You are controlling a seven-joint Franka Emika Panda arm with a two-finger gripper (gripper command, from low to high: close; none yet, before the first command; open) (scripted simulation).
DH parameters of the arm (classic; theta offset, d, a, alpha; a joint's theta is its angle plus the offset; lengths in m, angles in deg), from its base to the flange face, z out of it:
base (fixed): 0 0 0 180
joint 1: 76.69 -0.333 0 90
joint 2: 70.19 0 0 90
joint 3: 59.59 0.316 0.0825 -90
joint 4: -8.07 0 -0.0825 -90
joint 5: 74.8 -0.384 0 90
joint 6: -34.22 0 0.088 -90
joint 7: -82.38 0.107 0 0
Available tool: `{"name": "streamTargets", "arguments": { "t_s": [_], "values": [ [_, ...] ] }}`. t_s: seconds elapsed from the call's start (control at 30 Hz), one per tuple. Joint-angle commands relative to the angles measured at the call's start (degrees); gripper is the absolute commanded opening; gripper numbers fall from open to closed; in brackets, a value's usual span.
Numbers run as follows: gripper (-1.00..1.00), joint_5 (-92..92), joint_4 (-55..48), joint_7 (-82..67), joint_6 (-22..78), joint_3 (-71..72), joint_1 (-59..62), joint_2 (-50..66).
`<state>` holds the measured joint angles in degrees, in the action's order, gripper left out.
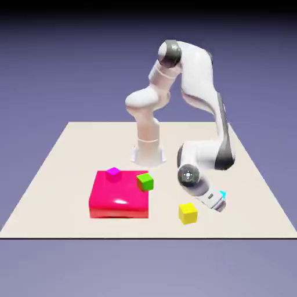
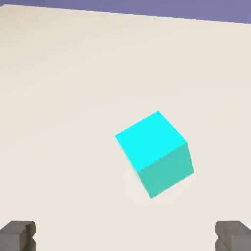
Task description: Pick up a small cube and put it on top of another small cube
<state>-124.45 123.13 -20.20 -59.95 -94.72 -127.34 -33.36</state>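
In the hand view the small cyan cube (image 2: 154, 152) lies on the table, ahead of the gripper (image 2: 125, 238) and a little right of its middle line. The two grey fingertips (image 2: 18, 235) stand far apart at the bottom corners with nothing between them, so the gripper is open. The exterior view shows the hand (image 1: 211, 198) tilted low over the table, hiding all but a sliver of the cyan cube (image 1: 223, 194) behind it. A yellow cube (image 1: 187, 213) sits just to the exterior view's left of the hand, nearer the front edge.
A large red block (image 1: 119, 197) lies at the exterior view's left, with a small magenta cube (image 1: 113, 173) on top of it. A green cube (image 1: 145, 181) rests at its right corner. The beige table (image 1: 69, 151) ends just beyond the yellow cube.
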Motion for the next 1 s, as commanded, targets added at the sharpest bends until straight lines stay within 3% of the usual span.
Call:
{"name": "streamTargets", "arguments": {
  "t_s": [0.0, 0.27, 0.43, 0.47, 0.6, 0.97],
  "values": [
    [0.00, -0.9, -0.8, -2.5, 1.4, -0.6, -0.9, 1.2],
    [0.00, -7.7, -7.1, -22.4, 12.3, -5.4, -7.7, 10.7],
    [0.00, -12.3, -3.4, -25.5, 7.4, -2.5, -10.6, 13.6],
    [-1.00, -12.3, -3.4, -25.5, 7.4, -2.5, -10.6, 13.6],
    [-1.00, -7.4, -6.2, -22.2, 11.5, -6.2, -7.5, 9.4],
    [-1.00, 0.3, 8.9, -8.2, -5.2, -14.0, -1.6, -13.4]
  ]
}}
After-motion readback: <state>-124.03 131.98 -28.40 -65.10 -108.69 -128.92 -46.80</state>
